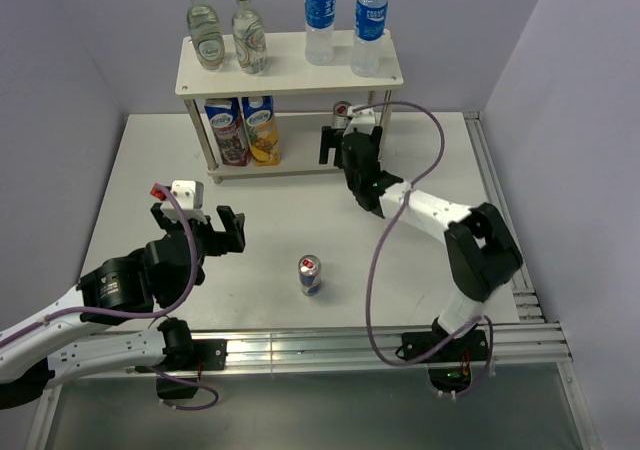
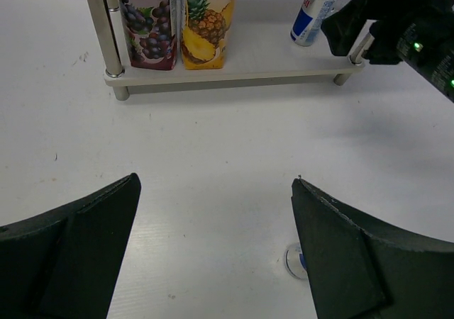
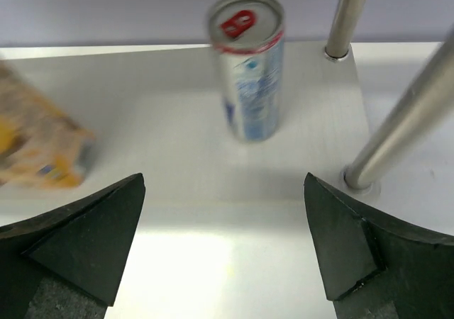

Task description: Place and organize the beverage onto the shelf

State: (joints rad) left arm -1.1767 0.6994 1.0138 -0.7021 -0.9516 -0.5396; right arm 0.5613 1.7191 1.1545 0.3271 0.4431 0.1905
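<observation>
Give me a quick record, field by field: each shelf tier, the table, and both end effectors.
Shelf top tier: two glass bottles, two water bottles
Lower tier: grape juice carton, pineapple juice carton, energy drink can
Table: one loose can, upright
Left end effector: open, empty, over the table
Right end effector: open, empty, facing the energy drink can

Cream-white shelf [image 1: 290,70]. Grape carton [image 2: 149,21] purple, pineapple carton [image 2: 207,21] yellow. Can [image 3: 248,71] silver-blue, red tab. Water bottles [image 1: 320,15] blue-labelled, white-capped.

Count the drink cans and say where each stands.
2: one can on the shelf's lower board, right end; another can on the table, near its front edge. The right gripper may hide more.
</observation>
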